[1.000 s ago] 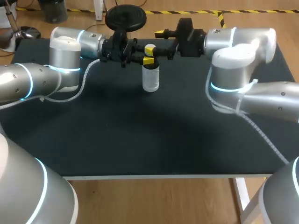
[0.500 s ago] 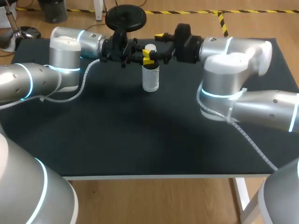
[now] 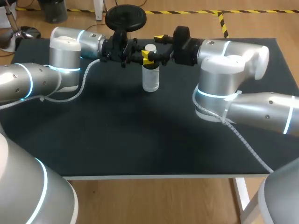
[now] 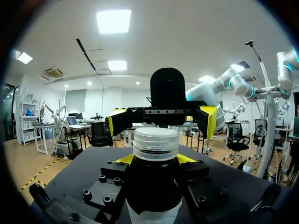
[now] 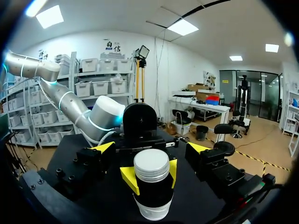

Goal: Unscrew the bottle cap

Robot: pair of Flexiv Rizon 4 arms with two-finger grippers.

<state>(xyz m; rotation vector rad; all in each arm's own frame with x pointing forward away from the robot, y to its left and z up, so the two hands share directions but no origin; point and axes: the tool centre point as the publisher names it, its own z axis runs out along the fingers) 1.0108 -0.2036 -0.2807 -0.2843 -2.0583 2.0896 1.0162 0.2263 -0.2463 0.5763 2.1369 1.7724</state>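
Upright, bottle (image 3: 150, 78) stands toward far middle of dark surface (image 3: 140, 130), white cap (image 4: 156, 142) on. Left claw (image 4: 154, 159) pinches bottle from both sides, below cap. Right claw (image 5: 151, 148) faces it head-on, fingers spread wide at cap height, clear of cap. Cap seemingly just ahead of right tips rather than between them; depth hard to judge.

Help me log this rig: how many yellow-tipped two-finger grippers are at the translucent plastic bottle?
2. The left gripper is shut on the translucent plastic bottle just below its white screw cap; the right gripper is open, a finger either side of that cap. None looks hidden.
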